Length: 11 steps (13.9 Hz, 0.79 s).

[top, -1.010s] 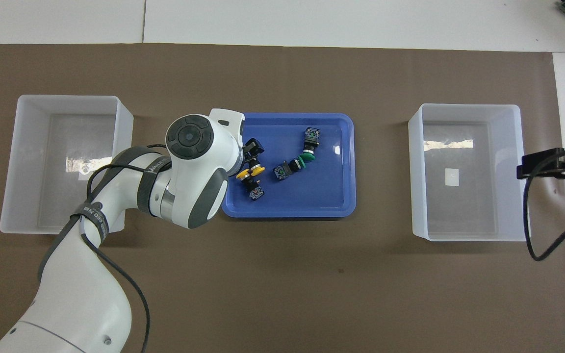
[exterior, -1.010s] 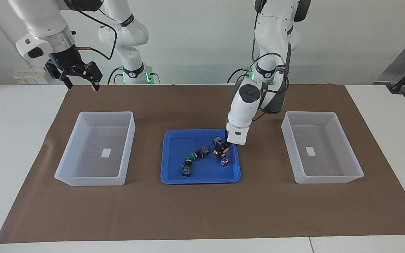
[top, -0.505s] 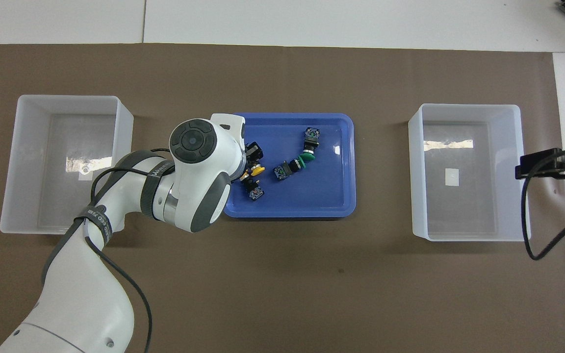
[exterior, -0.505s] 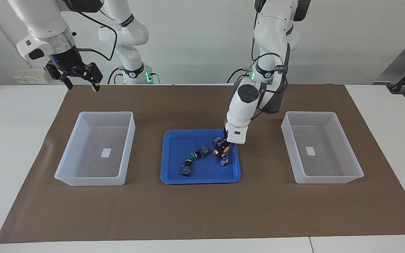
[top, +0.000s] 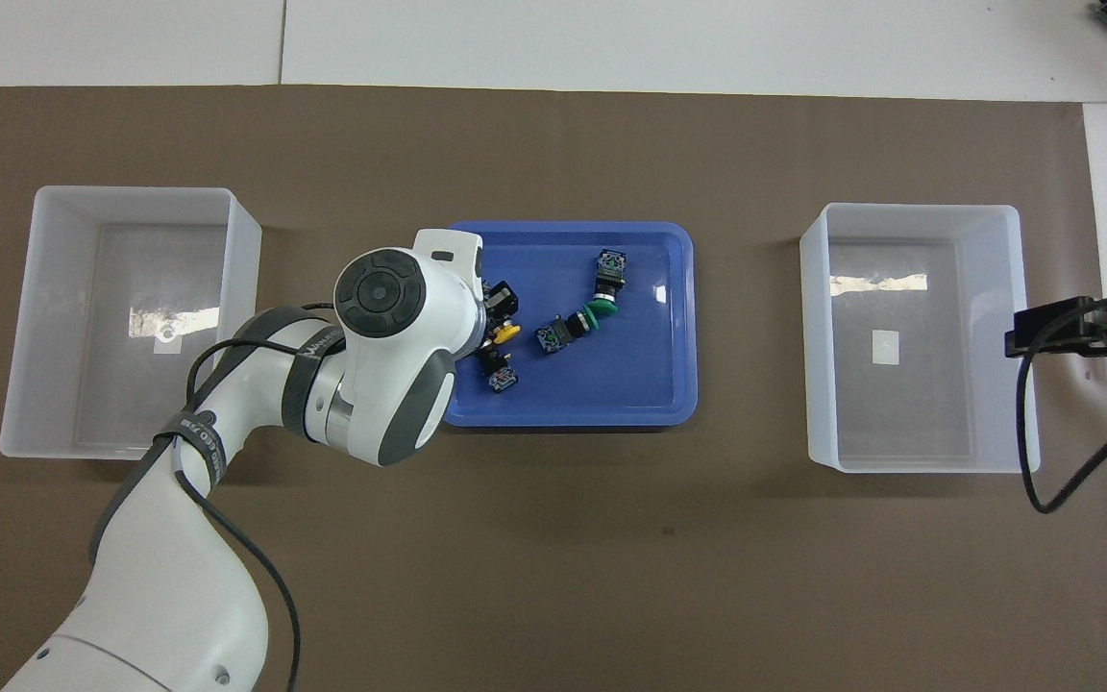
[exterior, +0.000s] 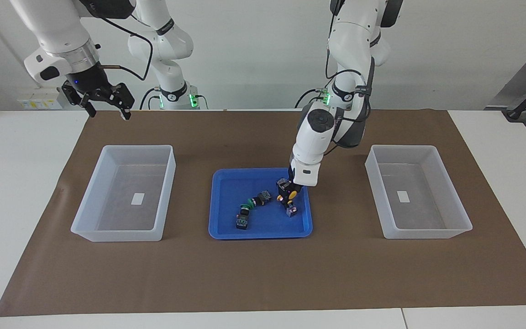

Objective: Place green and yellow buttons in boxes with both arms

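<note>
Left gripper [exterior: 289, 192] down in blue tray [exterior: 226, 228], jaws closing on yellow button [exterior: 291, 195]; right gripper [exterior: 103, 98] waits raised, jaws apart.

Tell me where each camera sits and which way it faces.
Facing view: high across the table, facing the robots; both white jointed arms show, left gripper down at a yellow-capped button in the shallow blue plastic tray, right gripper open, waiting raised.
Overhead view: high above the robots' end, looking forward and steeply down; the left arm and the right gripper's tip show.
Shared: tray, green-capped buttons, both translucent white rectangular plastic boxes, half a turn apart.
</note>
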Tool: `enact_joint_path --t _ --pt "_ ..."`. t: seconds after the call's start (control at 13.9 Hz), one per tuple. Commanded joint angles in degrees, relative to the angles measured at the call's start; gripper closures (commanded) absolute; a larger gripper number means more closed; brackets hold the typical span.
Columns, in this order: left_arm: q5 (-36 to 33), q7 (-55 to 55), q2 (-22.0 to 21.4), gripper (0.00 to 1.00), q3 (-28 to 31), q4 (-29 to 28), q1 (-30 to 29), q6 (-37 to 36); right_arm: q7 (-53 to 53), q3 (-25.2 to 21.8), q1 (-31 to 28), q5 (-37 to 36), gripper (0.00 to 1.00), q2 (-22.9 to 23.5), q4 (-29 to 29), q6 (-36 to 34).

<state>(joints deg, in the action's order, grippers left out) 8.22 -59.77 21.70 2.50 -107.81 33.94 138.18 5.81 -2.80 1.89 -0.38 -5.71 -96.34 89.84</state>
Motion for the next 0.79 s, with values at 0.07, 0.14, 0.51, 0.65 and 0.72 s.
enact_joint_path --t 0.07,0.14,0.51,0.65,0.72 --pt "1.18 -0.34 -1.40 0.60 0.57 -3.81 0.69 3.15 -0.54 0.25 -0.57 -0.50 0.00 -1.94 -2.45 1.21" --pt "1.27 -0.34 -1.40 0.65 0.57 -3.81 0.69 3.15 -0.54 0.25 -0.57 -0.50 0.00 -2.11 -2.45 1.21" --pt "1.27 -0.17 -1.40 0.75 0.57 -3.99 0.69 3.23 -0.62 0.25 -0.83 -0.50 0.00 -2.20 -2.80 1.21" --pt "1.27 0.09 -1.58 0.91 0.57 -4.69 0.78 3.50 -0.62 0.25 -0.83 -0.50 0.00 -2.20 -2.80 1.21" --pt "1.27 0.09 -1.58 0.95 0.57 -4.95 0.78 3.93 -0.62 0.25 -0.75 -0.50 0.00 -2.20 -2.71 1.21"
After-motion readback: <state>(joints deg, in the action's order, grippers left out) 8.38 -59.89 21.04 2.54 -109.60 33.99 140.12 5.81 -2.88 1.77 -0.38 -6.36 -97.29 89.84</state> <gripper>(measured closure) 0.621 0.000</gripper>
